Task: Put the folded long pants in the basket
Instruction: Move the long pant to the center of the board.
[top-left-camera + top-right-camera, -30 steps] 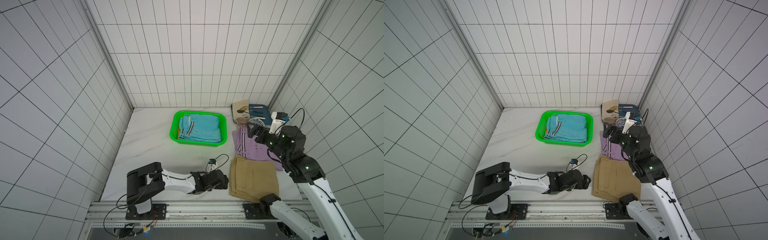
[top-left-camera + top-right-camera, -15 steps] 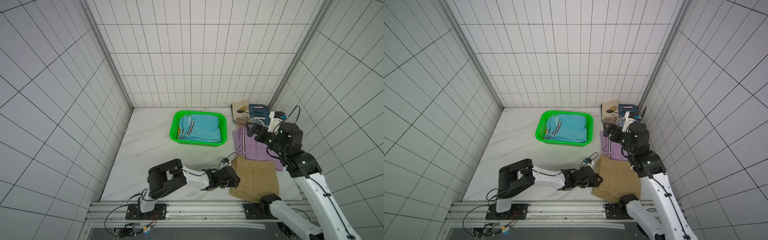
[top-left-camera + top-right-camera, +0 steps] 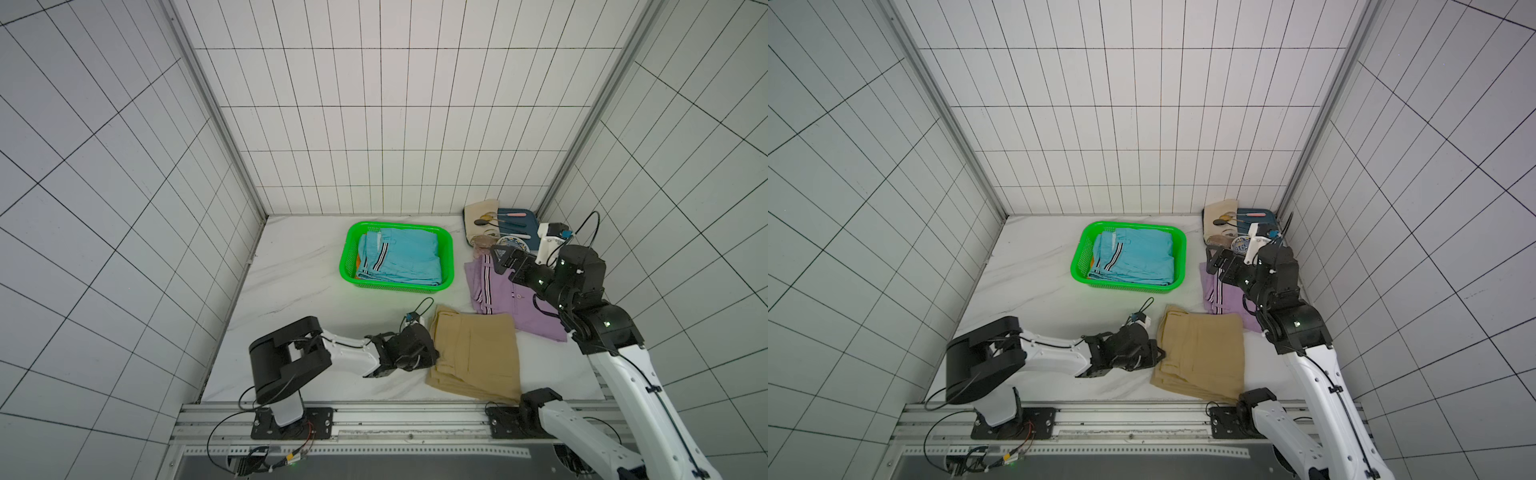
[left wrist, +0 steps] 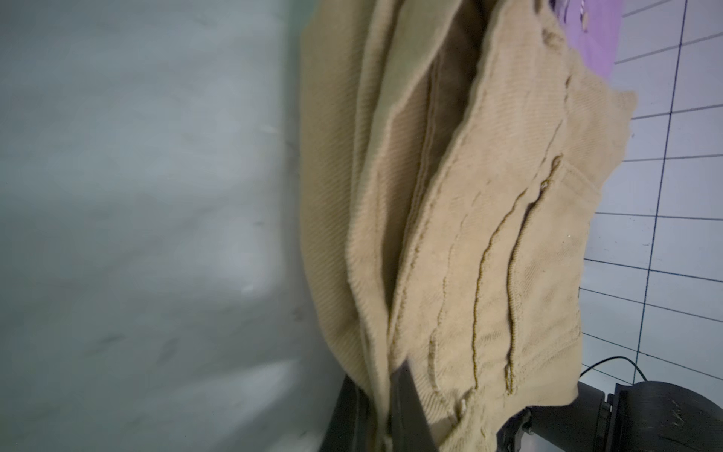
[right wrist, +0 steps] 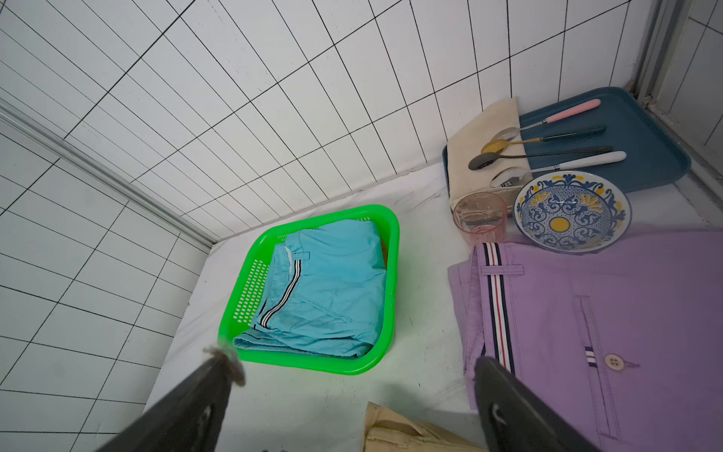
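At the lower middle of both top views, the left gripper [image 3: 432, 356] lies low on the white marble table [image 3: 299, 282]. It is closed on the left edge of the tan pants [image 3: 478, 353]. In the left wrist view the black fingers [image 4: 407, 407] sit at the bottom of the frame with layers of the tan cloth pinched between them. The rest of that bundle lies flat on the table, in the lower right of the top views.

Just above it, to the right, the lilac pants [image 3: 511, 299] lie on the table with their striped waistband toward the basket [image 3: 395, 285]. The right gripper [image 3: 498, 259] hangs over their upper end with its jaws spread wide and nothing between them, as the right wrist view also shows.

The green basket stands at the centre of the top views. It holds the teal pants [image 3: 403, 259], and a sliver of orange cloth [image 3: 358, 262] shows along its left wall.

In the upper right of the right wrist view are a dark blue tray [image 5: 645, 129] and a cream cloth [image 5: 481, 133] with cutlery lying across both. Below them stand a patterned bowl [image 5: 571, 211] and a pink cup [image 5: 479, 215], just beside the lilac pants.
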{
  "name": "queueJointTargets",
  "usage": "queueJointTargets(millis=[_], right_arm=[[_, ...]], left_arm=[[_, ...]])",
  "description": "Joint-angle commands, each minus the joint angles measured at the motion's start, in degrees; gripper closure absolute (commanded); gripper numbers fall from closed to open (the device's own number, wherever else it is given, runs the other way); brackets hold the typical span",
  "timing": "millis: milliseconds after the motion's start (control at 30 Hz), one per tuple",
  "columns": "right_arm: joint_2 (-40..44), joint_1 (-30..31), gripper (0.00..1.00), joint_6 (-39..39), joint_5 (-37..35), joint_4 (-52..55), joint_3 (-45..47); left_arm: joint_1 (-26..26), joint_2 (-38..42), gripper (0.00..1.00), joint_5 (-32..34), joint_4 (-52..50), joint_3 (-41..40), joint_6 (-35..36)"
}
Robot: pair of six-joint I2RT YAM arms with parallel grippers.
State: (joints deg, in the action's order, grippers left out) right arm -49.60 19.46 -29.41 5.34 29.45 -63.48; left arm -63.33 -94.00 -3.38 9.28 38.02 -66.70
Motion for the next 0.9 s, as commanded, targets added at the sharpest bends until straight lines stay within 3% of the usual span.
queueJointTargets(millis=[0, 233, 367, 567, 700, 867], right_arm=[[-0.36, -0.59, 0.01, -1.54, 0.90, -1.95, 2.91], [-2.45, -0.48, 0.02, -7.02, 7.16, -8.50, 11.13], [-2.81, -0.30, 0.07, -10.43, 12.44, -14.67, 20.84], [-6.51, 0.62, 0.10, -12.70, 22.98, -25.32, 32.17], [-13.35, 2.63, 0.15, -14.79, 29.40, -32.84, 34.68], [-20.07, 7.85, 0.21, -15.73, 29.09, -35.42, 33.78]], left_arm=[[4.20, 10.87, 1.00, 3.08, -10.68, -6.11, 1.71], [12.91, 31.32, 1.00, 4.41, -24.02, -13.70, 4.67], [14.73, 38.31, 1.00, 4.61, -26.44, -15.79, 6.63], [18.44, 39.57, 1.00, 3.84, -33.54, -14.43, 9.34], [20.93, 37.95, 1.00, 2.34, -34.58, -13.93, 10.69], [22.15, 32.75, 1.00, 0.62, -33.36, -12.95, 11.83]])
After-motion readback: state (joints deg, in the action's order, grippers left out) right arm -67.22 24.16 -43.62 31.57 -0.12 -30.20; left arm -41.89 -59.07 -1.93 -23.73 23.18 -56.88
